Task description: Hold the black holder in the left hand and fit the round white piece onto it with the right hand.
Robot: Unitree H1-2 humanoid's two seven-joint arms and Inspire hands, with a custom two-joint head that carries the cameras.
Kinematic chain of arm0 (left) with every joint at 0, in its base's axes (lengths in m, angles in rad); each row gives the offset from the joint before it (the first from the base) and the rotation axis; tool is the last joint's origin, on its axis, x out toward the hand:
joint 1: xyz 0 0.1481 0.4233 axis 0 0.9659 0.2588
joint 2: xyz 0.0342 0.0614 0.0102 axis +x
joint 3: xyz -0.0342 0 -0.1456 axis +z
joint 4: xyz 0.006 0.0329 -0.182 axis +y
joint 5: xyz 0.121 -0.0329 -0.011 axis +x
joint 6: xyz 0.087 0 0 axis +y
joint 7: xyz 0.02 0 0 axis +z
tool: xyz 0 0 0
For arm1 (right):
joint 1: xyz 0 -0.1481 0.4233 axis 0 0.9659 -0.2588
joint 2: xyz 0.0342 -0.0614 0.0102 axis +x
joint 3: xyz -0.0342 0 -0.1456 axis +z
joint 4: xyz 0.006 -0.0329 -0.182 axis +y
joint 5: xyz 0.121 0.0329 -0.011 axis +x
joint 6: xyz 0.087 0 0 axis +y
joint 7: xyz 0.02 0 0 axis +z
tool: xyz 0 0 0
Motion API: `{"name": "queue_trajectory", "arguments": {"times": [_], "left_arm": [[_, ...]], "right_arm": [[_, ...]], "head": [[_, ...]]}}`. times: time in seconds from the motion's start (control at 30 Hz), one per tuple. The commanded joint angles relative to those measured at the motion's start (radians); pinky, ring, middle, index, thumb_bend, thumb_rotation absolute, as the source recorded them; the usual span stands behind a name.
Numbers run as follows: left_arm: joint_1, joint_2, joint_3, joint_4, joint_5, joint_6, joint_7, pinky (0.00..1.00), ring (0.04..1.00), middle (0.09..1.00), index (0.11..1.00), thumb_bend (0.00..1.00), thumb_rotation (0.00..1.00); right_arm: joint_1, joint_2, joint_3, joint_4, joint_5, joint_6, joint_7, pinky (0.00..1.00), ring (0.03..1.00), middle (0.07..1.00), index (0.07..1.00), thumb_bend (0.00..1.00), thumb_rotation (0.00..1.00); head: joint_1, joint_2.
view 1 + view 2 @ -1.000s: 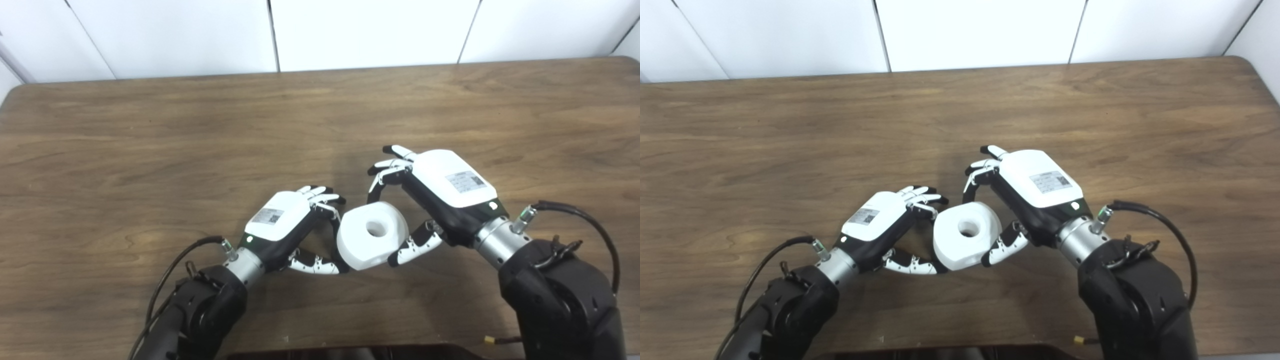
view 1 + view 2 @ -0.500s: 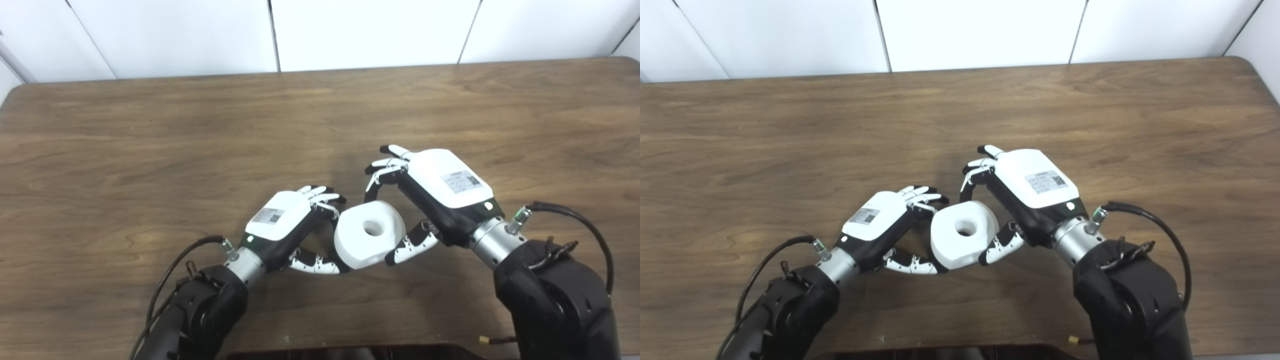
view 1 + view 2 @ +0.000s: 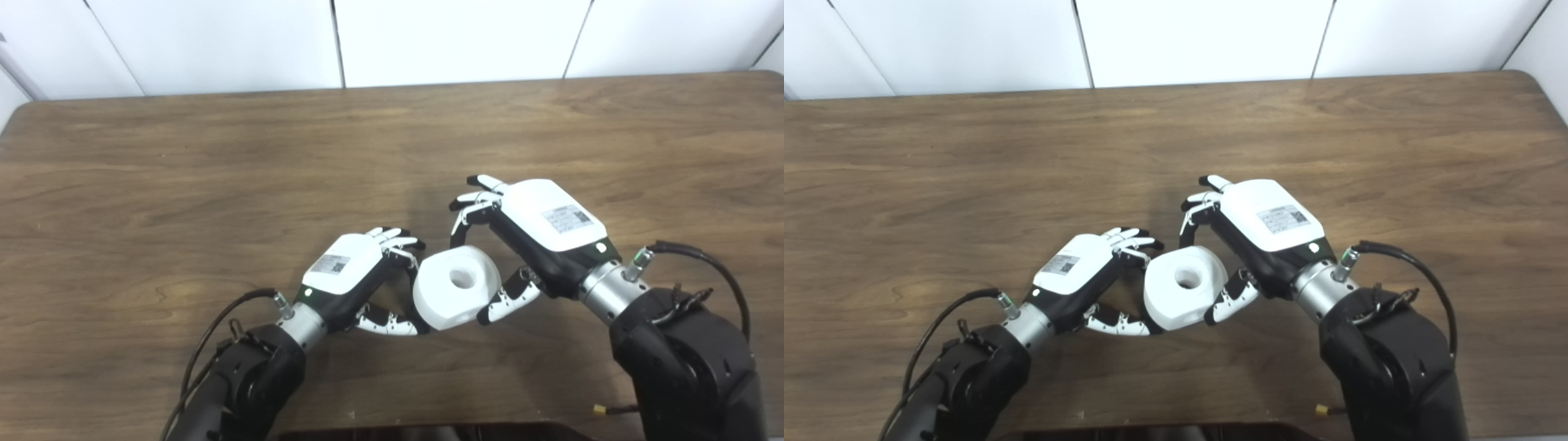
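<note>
So the round white piece (image 3: pixel 456 286) sits right between the two hands, low over the wooden table (image 3: pixel 184 171), near the front edge. The right hand (image 3: pixel 539 236) has it pinched: thumb against its near right side, curled fingers (image 3: pixel 468 211) coming over the far edge. The left hand (image 3: pixel 361 278) is curled in against the piece's left side, thumb lying along the bottom left corner and fingertips touching the upper left. Can't make out the black holder, it's hidden behind the left fingers and the piece if it's there, so I can't tell what that hand actually grips.

The piece is a chunky matte white puck, rounded with some flat facets and a round hole through the top. The table is a brown wood-grain top with a white panelled wall (image 3: pixel 453 37) behind it.
</note>
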Motion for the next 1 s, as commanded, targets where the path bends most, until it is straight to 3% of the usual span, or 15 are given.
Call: {"name": "queue_trajectory", "arguments": {"times": [0.0, 0.07, 0.2, 0.47, 0.97], "left_arm": [[0.026, 0.017, -0.005, 0.039, 0.025, 0.073, -0.071, 0.92, 0.930, 0.864, 0.491, 0.51, 0.05], [0.025, 0.017, -0.006, 0.040, 0.026, 0.073, -0.072, 0.92, 0.931, 0.865, 0.491, 0.51, 0.05], [0.025, 0.016, -0.006, 0.039, 0.024, 0.076, -0.073, 0.92, 0.930, 0.866, 0.491, 0.51, 0.06], [0.023, 0.016, -0.009, 0.038, 0.026, 0.078, -0.078, 0.92, 0.931, 0.866, 0.491, 0.51, 0.06], [0.014, 0.014, -0.014, 0.052, 0.026, 0.079, -0.076, 0.92, 0.930, 0.865, 0.491, 0.51, 0.05]], "right_arm": [[-0.009, -0.016, -0.002, -0.006, -0.004, -0.008, 0.042, 0.86, 0.951, 0.831, 0.566, 0.84, 0.25], [-0.014, -0.015, -0.001, -0.009, -0.009, -0.006, 0.059, 0.88, 0.961, 0.840, 0.601, 0.93, 0.30], [-0.020, -0.013, -0.001, -0.014, -0.025, -0.010, 0.093, 0.92, 0.984, 0.864, 0.657, 0.99, 0.38], [-0.029, -0.008, -0.001, -0.022, -0.054, -0.024, 0.133, 0.97, 1.000, 0.942, 0.801, 1.00, 0.50], [-0.043, 0.003, -0.024, -0.025, -0.059, -0.018, 0.171, 1.00, 1.000, 0.961, 0.858, 1.00, 0.52]], "head": [[-0.001, 0.001], [-0.002, 0.001], [0.000, 0.001], [0.000, 0.001], [-0.005, -0.007]]}}
